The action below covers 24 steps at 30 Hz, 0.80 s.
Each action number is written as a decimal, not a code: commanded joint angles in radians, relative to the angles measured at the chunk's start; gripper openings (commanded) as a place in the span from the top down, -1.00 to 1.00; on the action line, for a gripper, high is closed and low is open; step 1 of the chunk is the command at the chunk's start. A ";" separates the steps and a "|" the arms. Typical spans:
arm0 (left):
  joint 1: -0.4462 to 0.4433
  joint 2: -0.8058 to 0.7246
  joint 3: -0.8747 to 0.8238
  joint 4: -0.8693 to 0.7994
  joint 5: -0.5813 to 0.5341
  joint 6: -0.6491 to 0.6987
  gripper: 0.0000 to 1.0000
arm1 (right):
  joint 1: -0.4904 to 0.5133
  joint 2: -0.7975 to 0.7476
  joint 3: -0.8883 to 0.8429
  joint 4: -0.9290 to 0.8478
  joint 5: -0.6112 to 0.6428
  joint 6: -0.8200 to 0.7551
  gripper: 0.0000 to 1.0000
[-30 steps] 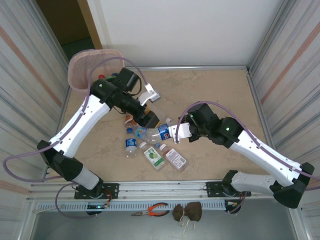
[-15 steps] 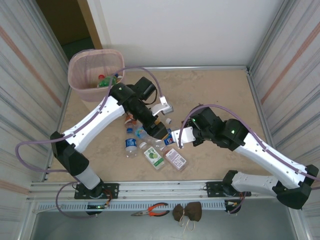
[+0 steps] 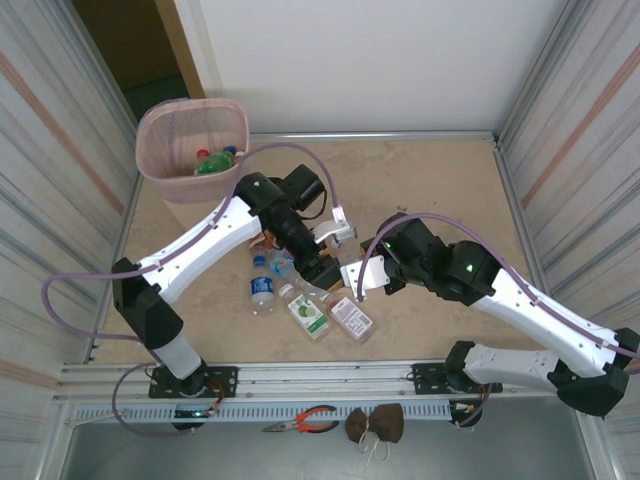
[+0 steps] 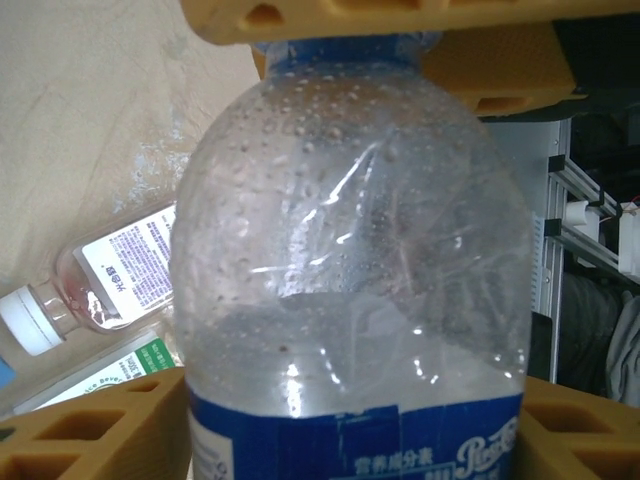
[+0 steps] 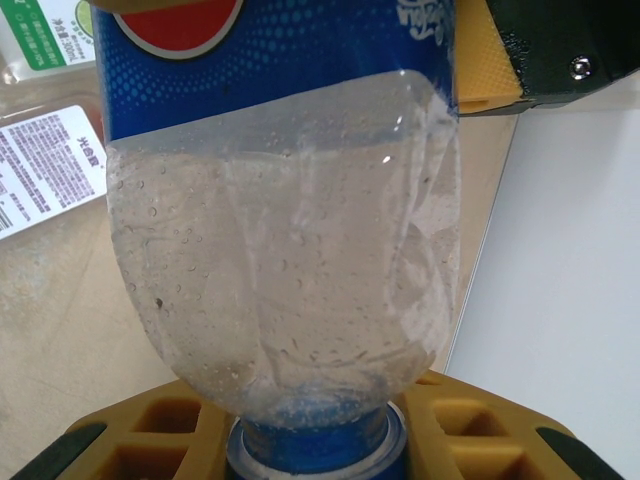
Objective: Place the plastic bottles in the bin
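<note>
Handover is the risk: the right claw (image 5: 315, 445) is clamped on the neck of the blue-labelled bottle (image 4: 350, 300) mid-way across the table (image 3: 440, 190), well apart from the bin (image 3: 150, 165). The left claw (image 4: 340, 430) flanks its body (gripping or not, I cannot tell), so an early release would drop it.

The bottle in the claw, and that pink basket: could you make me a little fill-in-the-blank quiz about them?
The clear bottle in the right gripper has a ___ label.
That gripper holds the end with the ___.
The pink bin stands at the far ___ corner of the table.
Missing words: blue; cap; left.
</note>
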State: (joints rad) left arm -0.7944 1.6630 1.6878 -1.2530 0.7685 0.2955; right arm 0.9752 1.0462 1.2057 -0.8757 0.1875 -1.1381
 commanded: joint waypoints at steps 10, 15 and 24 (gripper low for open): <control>-0.007 0.009 -0.011 -0.006 0.028 0.039 -0.03 | 0.018 -0.026 0.036 0.017 0.024 -0.011 0.54; -0.006 0.003 -0.015 -0.007 0.014 0.042 0.03 | 0.031 -0.049 0.013 0.025 0.033 0.008 0.03; -0.001 0.006 -0.018 -0.005 0.010 0.045 0.05 | 0.067 -0.102 -0.019 -0.014 0.043 0.159 -0.62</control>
State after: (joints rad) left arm -0.7959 1.6638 1.6745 -1.2526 0.7784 0.3214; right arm 1.0279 0.9665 1.2041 -0.8684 0.2176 -1.0687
